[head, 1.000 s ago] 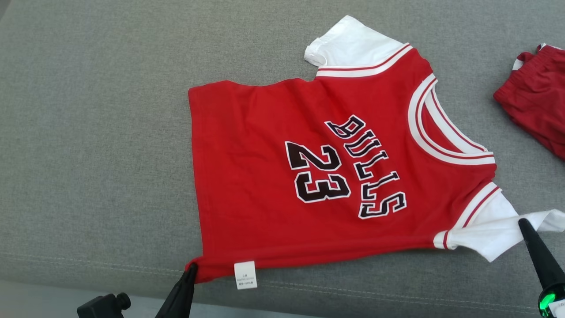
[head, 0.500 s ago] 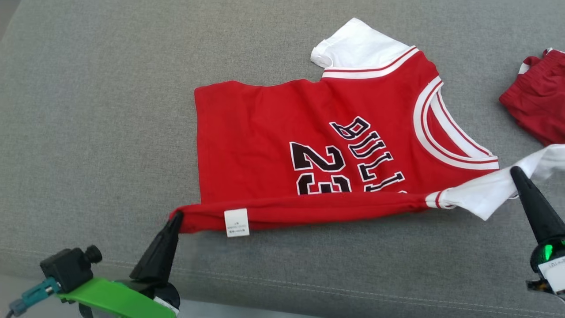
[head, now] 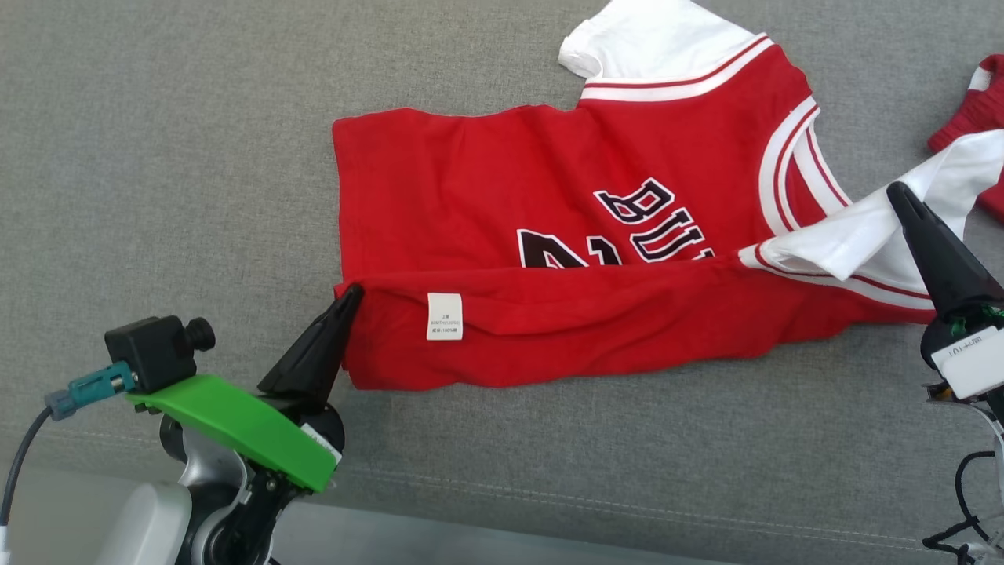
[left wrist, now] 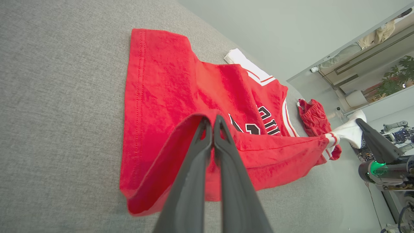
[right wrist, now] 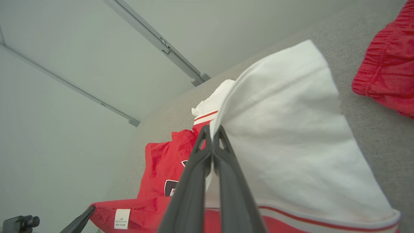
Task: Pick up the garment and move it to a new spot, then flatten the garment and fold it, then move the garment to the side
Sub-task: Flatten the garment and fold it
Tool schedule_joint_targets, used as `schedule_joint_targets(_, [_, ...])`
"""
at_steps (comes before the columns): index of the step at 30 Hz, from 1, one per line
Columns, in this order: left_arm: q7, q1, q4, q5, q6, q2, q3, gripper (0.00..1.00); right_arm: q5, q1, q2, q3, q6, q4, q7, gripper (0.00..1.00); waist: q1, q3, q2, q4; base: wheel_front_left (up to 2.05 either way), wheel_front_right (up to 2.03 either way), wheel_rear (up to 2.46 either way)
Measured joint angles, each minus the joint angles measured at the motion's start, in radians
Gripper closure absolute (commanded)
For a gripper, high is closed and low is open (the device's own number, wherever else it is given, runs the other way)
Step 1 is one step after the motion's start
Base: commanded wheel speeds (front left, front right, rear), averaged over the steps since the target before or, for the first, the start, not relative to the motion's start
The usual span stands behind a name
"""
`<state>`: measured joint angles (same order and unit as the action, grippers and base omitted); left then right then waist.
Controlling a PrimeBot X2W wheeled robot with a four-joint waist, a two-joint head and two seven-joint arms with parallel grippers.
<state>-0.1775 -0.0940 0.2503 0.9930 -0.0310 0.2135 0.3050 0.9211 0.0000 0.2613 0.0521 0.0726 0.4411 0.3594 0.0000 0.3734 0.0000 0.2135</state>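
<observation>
Red jersey (head: 486,196) on grey surface (head: 157,157), near edge lifted and folded over front. Left tool (head: 355,292) clenched on red hem corner. Right tool (head: 895,191) clenched on white sleeve (head: 847,235). Lettering "BU" (head: 651,216) readable; remaining letters and part of number hidden under fold. White care label (head: 445,316) faces up, print too small to read. Second red garment (head: 965,125) at right edge.

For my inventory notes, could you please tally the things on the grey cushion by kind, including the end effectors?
Jersey: 1, the red jersey
Shorts: 1, the red shorts
End effectors: 2, the left end effector and the right end effector, each shut on the jersey
Total: 4
</observation>
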Motion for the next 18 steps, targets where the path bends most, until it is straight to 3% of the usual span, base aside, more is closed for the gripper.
schedule_joint_targets(18, [-0.039,-0.107,-0.160,0.000,0.029,-0.035,0.010,1.00,-0.035,-0.154,-0.008,-0.058,0.019,-0.171,0.034,1.00,0.0000,0.029,0.0000,0.025,0.00,0.00,0.00])
